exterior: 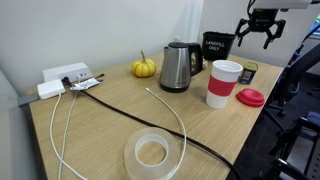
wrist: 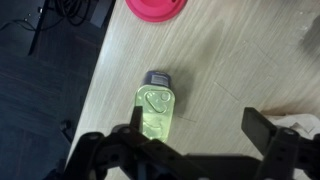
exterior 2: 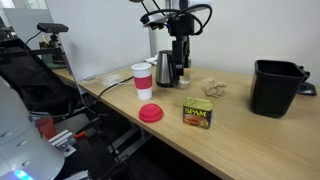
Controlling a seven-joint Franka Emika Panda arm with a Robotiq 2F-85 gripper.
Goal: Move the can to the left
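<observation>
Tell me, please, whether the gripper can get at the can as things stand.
Probably yes: the gripper hangs above the can with jaws open, nothing lies on top of it, and the red lid sits apart from it.

This looks like an office or lab workspace. A long light-wood desk (exterior: 100,135) runs along a plain white wall (exterior: 90,25), with a white power strip (exterior: 64,73) and cables (exterior: 88,86) trailing over it. A steel kettle (exterior: 176,66) and reusable cup (exterior: 223,82) (break-room touches) stand under a robot arm (exterior 2: 176,18).
</observation>
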